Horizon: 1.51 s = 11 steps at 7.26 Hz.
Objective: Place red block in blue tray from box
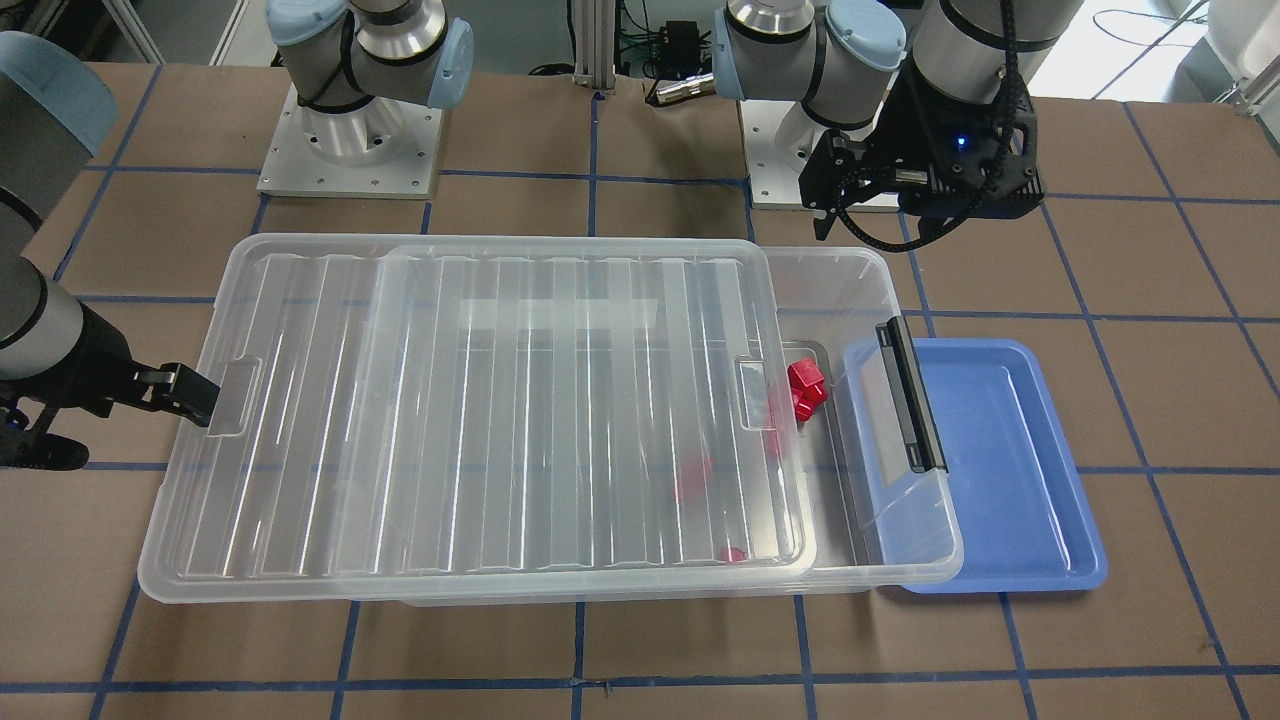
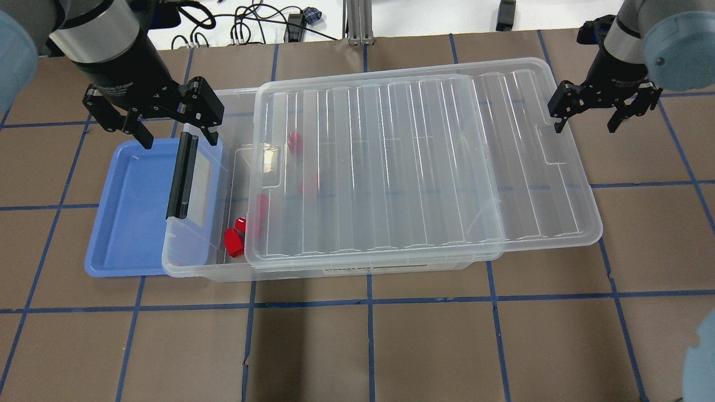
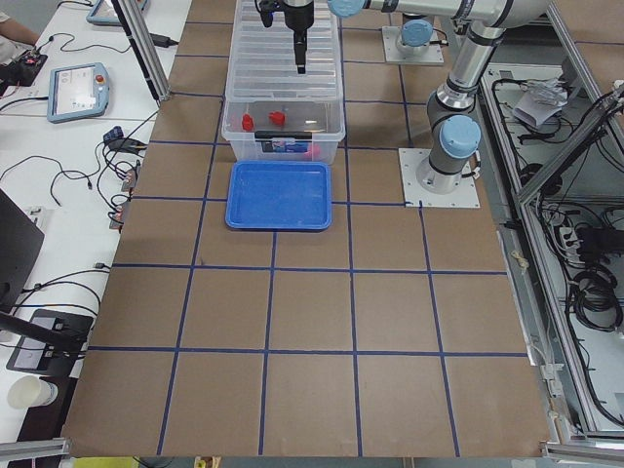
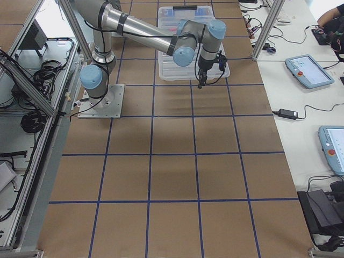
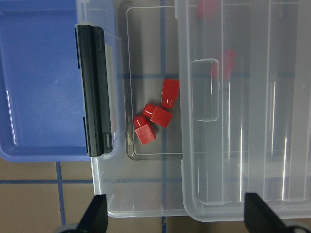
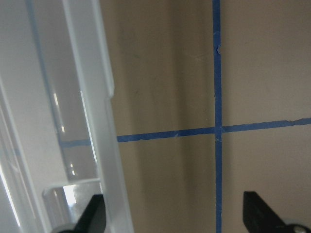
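**Block bare in the gap, both grippers empty**

Closest to the robot, the red block lies on the box floor by the near wall, just beside two more red pieces. Its long axis runs near-to-far, across the box, and its stub seems to point away from the robot. The lid sits shifted toward the robot's right, which leaves this gap open at the latch end. Other red shapes blur under the lid. The tray lies just beside that end, probably to keep the carry short. Farther back, the left gripper hangs over the latch with fingers spread wide, holding nothing and likely lining up. The right gripper, also spread and holding nothing, is moving near the lid's far end.
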Each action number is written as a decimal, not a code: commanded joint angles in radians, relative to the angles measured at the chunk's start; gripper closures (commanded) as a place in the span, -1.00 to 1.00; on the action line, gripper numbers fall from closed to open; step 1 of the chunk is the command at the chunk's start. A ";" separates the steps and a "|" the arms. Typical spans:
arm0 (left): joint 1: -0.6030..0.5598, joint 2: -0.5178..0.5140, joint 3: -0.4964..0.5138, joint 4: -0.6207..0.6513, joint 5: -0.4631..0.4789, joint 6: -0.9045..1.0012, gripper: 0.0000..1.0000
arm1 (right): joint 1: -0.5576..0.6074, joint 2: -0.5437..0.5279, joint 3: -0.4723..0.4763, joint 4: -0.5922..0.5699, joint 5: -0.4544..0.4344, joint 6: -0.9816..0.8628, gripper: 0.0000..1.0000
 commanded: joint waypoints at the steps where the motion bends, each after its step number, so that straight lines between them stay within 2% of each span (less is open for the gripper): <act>1: -0.001 0.002 0.001 0.006 -0.002 -0.007 -1.00 | -0.037 0.000 -0.001 -0.001 -0.001 -0.065 -1.00; 4: 0.002 0.003 0.001 0.022 0.002 -0.001 -1.00 | -0.093 0.002 -0.006 -0.022 -0.004 -0.157 -1.00; 5: 0.010 -0.027 -0.012 0.029 0.000 -0.005 -1.00 | -0.099 0.002 -0.005 -0.032 -0.036 -0.182 -1.00; 7: 0.010 -0.102 -0.087 0.185 -0.014 0.001 -1.00 | -0.100 0.002 -0.005 -0.033 -0.043 -0.191 -1.00; 8: 0.010 -0.137 -0.156 0.354 -0.015 0.007 -1.00 | -0.100 0.002 -0.003 -0.033 -0.044 -0.191 -1.00; 9: 0.009 -0.165 -0.231 0.467 -0.015 0.040 -1.00 | -0.100 0.002 -0.005 -0.035 -0.044 -0.191 -1.00; 10: 0.010 -0.187 -0.302 0.529 -0.015 0.120 -1.00 | -0.105 0.002 -0.003 -0.039 -0.044 -0.191 -1.00; 11: 0.007 -0.214 -0.333 0.586 -0.017 0.118 -1.00 | -0.107 0.002 -0.001 -0.043 -0.053 -0.198 -1.00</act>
